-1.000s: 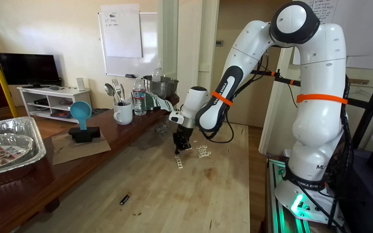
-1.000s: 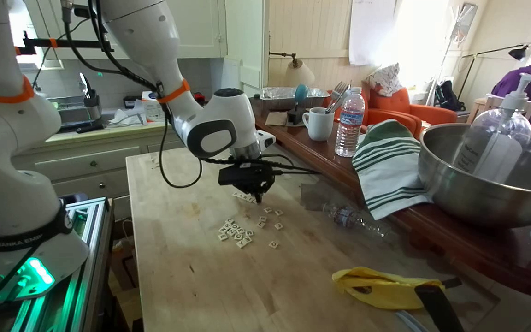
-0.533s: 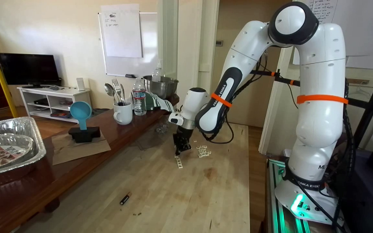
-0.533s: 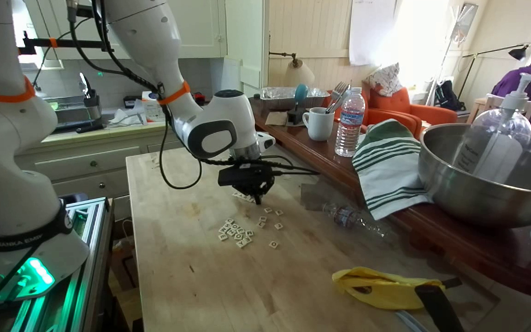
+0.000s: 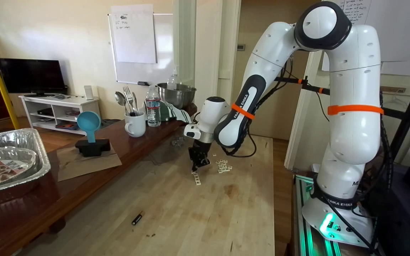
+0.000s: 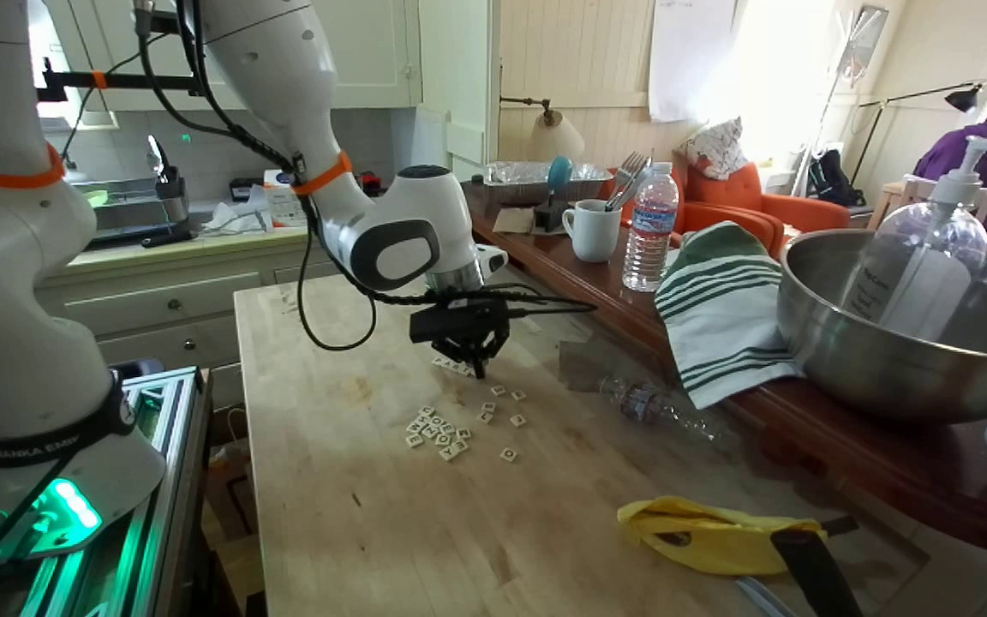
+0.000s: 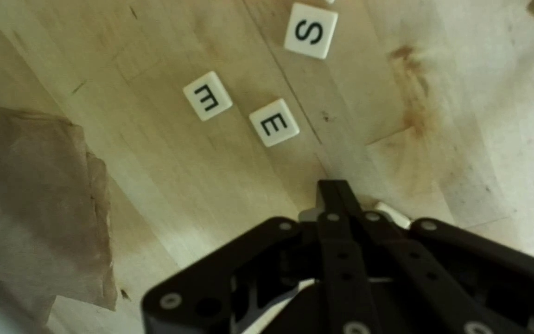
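My gripper [image 7: 333, 183] is pressed shut, its black fingers together with nothing visible between them. In an exterior view the gripper [image 5: 193, 170] points down at the far end of a short row of letter tiles [image 5: 197, 179]. Both exterior views show the tips close to that row; whether they touch it I cannot tell. In the wrist view a white tile [image 7: 393, 214] lies right of the fingertips, partly hidden by the gripper. Loose tiles lie ahead: an E tile [image 7: 274, 123], another that looks like E [image 7: 207, 96], and an S tile [image 7: 311, 31].
A cluster of letter tiles [image 6: 438, 428] lies on the wooden table. A crumpled clear bottle [image 6: 648, 407] and a yellow pouch [image 6: 716, 536] lie nearby. Along one side, a raised ledge bears a mug [image 5: 135, 124], a water bottle [image 5: 153, 106] and a steel bowl [image 6: 888, 351]. A battery [image 5: 137, 218] lies apart.
The hand has stayed in place, the fingertips still over the end of the row. The fingers stayed shut, and the loose tiles lie where they were.
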You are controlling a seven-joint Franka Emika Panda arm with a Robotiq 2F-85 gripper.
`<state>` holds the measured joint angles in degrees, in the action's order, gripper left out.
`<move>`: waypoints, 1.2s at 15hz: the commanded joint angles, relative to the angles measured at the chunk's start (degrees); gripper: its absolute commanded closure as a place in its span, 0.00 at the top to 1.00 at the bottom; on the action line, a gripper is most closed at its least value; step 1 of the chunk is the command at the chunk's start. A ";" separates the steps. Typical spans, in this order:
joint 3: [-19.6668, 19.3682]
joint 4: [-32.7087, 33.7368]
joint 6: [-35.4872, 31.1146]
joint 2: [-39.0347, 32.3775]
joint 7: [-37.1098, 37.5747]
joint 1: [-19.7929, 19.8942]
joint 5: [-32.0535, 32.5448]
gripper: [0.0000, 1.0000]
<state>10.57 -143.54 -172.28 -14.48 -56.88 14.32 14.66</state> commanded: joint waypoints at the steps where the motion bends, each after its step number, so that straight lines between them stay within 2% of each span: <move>1: -2.75 -0.59 1.09 -0.32 -2.14 -2.80 1.57 0.00; 9: -5.37 -1.04 0.41 -0.10 -4.00 -5.39 3.82 0.00; 18: -6.11 -1.68 0.06 0.14 -4.18 -6.03 3.36 0.00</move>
<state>5.73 -143.70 -172.29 -14.10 -60.76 9.18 17.56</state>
